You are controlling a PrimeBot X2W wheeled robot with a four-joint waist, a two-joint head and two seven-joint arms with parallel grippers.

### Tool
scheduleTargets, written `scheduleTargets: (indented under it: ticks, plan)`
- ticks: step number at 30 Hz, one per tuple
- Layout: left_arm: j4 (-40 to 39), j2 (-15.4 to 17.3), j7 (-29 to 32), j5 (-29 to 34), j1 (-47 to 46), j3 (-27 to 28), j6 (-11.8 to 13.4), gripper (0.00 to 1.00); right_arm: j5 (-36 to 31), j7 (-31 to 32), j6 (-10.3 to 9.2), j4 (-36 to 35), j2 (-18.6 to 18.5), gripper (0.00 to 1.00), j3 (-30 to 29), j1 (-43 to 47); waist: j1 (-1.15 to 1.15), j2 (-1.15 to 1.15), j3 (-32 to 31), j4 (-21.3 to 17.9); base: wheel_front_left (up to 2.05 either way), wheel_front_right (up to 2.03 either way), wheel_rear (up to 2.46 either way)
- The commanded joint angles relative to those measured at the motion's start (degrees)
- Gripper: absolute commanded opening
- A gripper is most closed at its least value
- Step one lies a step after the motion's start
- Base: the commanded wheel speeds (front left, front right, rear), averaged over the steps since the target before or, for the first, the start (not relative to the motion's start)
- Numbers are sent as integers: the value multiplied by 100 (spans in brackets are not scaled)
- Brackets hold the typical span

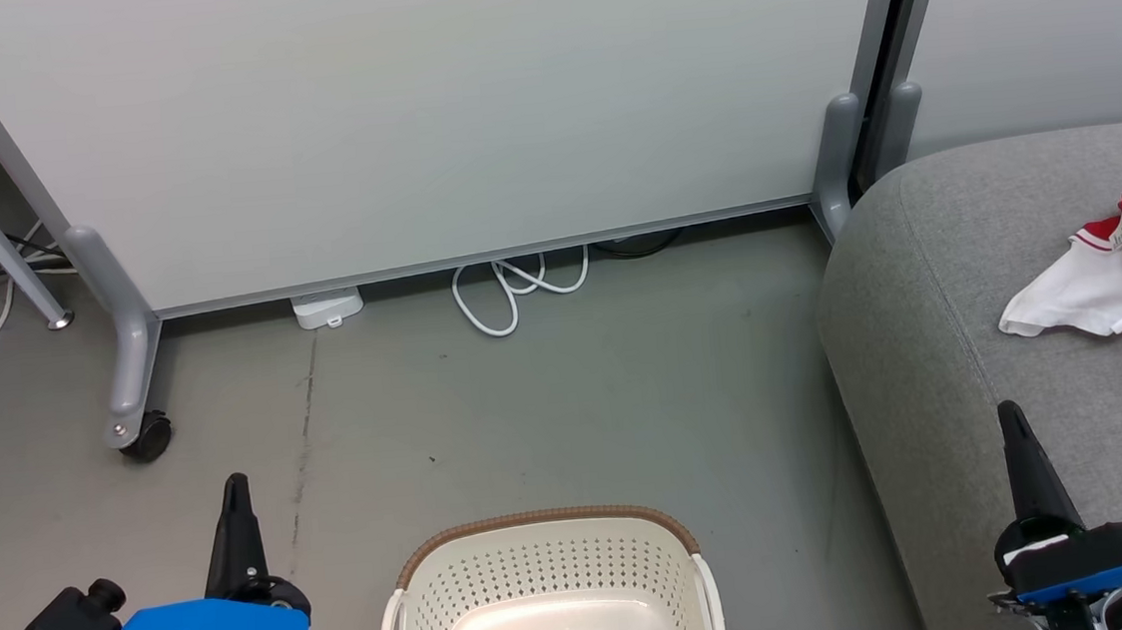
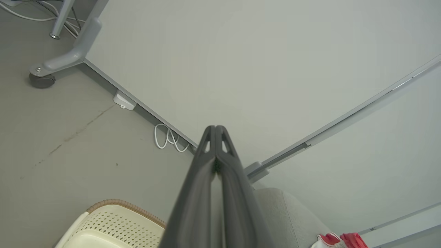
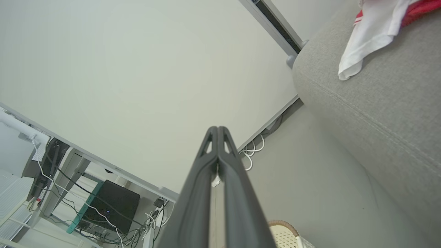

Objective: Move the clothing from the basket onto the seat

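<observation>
Left claw [image 1: 235, 493] and right claw [image 1: 1016, 421] are pinched closed on nothing, the right close by the large grey woven-fabric sofa seat [image 1: 924, 346], which a swing might snag. The red-and-white jerseys [image 1: 1119, 281] lie on that seat. The cream perforated plastic basket with brown woven rim [image 1: 542, 520] shows just its far part, so a leftover could go unseen. Smooth grey floor [image 1: 579, 414], pale wheeled partition [image 1: 405, 117] behind.

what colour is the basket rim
The basket has a brown, woven-look rim; the head view shows it best.

head: above, looking down at floor [image 1: 578, 404] | wrists: raised, looking forward at partition [image 2: 241, 69] | shared: basket [image 1: 547, 518], seat [image 1: 922, 327]
</observation>
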Motion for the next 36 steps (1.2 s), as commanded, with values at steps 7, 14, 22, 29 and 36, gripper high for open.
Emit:
scheduleTargets:
  ticks: [7, 14, 22, 29, 36]
  plan:
    - [-93, 3, 146, -610, -176, 103, -51, 0, 641, 155, 2, -22, -23, 0, -23, -195, 0, 0, 0, -17, 0, 0, 0]
    - [-101, 2, 260, -1067, -196, 154, -53, 0, 1106, 273, 3, -2, -24, 0, -27, -226, 0, 0, 0, -34, 0, 0, 0]
    - [-111, 2, 384, -1553, -212, 217, -61, 0, 1606, 392, 3, 19, -25, 0, -31, -255, 0, 0, 0, -52, 0, 0, 0]
    - [-119, 1, 484, -1954, -226, 261, -69, 0, 2009, 493, 3, 37, -25, 0, -33, -279, 0, 0, -1, -68, 0, 0, 0]
    - [-124, 1, 575, -2333, -238, 298, -73, 0, 2392, 590, 3, 54, -26, 0, -36, -300, 0, 0, -1, -85, 0, 0, 0]
